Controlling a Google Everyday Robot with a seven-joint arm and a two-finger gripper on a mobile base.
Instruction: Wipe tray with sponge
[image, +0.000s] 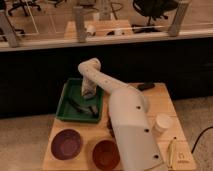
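Note:
The green tray (66, 107) sits at the back left of the wooden table. My white arm reaches from the front right over the table and bends down into the tray. My gripper (83, 105) is low inside the tray, near its middle, as a dark shape under the pale wrist. I cannot make out the sponge; the gripper and wrist hide whatever is under them.
A purple bowl (66, 144) and a brown-orange bowl (106, 154) stand in front of the tray. A white cup (162, 122) and a yellow item (172, 150) are at the right. A dark object (146, 86) lies at the back right. A black wall rises behind the table.

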